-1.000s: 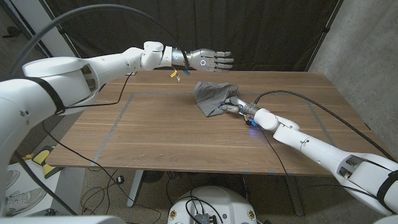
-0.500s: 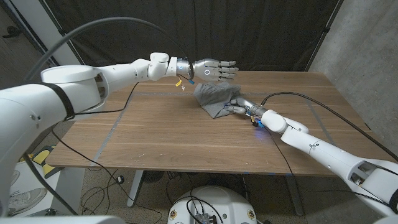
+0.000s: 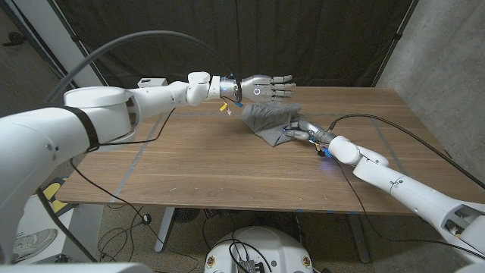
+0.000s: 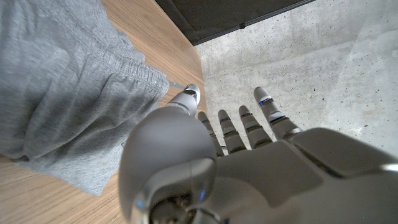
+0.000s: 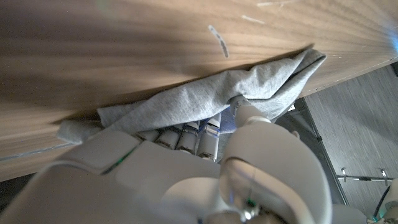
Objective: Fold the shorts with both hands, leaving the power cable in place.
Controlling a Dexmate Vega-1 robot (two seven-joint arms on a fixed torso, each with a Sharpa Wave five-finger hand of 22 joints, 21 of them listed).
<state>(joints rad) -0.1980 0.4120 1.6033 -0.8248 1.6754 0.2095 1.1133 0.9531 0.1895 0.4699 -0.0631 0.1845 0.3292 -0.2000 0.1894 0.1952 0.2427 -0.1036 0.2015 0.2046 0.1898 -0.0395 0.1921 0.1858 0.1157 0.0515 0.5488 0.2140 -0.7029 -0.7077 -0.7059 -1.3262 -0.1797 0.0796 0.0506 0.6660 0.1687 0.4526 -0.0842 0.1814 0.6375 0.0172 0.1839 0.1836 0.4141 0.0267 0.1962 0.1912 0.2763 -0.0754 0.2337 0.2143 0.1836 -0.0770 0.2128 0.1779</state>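
The crumpled grey cotton shorts (image 3: 267, 120) lie bunched toward the far middle of the brown wooden surface (image 3: 197, 163). The right hand (image 3: 299, 130) has its fingers (image 5: 186, 134) tucked into their near right edge, holding cloth. The left hand (image 3: 267, 86) hovers just above them, fingers (image 4: 249, 121) spread, empty. A black curtain and concrete wall stand behind.

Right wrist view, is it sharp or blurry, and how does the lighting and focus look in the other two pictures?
Right wrist view: the wooden table is streaked and soft, the grey shorts sharper, the right hand partly shaded. Left wrist view: the left hand looms large and slightly soft, the cloth's weave crisp. Head view: evenly lit, dark backdrop, mild sheen on the wood, wide-angle bending at the edges.
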